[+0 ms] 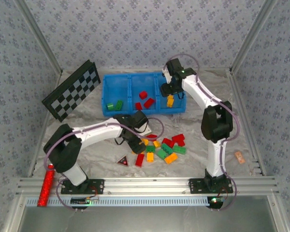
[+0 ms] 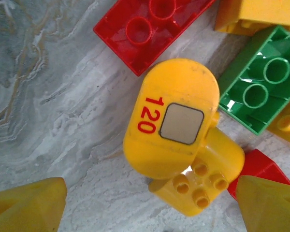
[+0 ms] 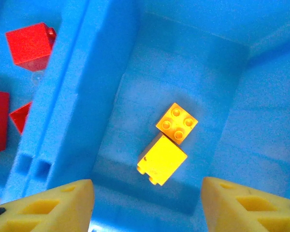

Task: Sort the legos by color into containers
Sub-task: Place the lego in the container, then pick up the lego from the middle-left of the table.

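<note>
Both spread apart, left pincer over yellow lego marked "120", right pincer over blue container

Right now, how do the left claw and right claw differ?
Place: the left claw hangs over loose bricks on the table; the right claw hangs over the blue bin's right compartment.
Below: the left claw has a rounded yellow piece marked 120 under it; the right claw has two yellow bricks lying on the compartment floor.
Shared: both are open and hold nothing.
</note>
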Available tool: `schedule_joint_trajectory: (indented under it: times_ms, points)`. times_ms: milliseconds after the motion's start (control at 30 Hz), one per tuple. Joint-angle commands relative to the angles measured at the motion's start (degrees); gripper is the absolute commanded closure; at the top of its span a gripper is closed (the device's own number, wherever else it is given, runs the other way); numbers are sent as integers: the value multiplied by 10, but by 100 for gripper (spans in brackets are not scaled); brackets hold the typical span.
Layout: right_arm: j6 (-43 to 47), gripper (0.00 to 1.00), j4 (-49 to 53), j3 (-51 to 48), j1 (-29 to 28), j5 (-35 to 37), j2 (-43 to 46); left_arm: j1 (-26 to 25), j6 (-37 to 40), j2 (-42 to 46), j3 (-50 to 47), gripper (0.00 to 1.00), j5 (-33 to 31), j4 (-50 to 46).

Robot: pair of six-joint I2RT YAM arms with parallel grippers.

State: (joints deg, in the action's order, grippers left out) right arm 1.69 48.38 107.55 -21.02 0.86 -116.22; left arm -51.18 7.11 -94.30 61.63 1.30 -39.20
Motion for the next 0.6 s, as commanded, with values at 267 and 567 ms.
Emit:
schedule_joint_trajectory:
  times_ms: [267,567]
  points:
    - [-34,36,7,-107,30,5,131,-6,34,-60,51,11,45,32]
    - [-37,36,1,-143,59,3,156,-6,34,-78,50,16,57,21]
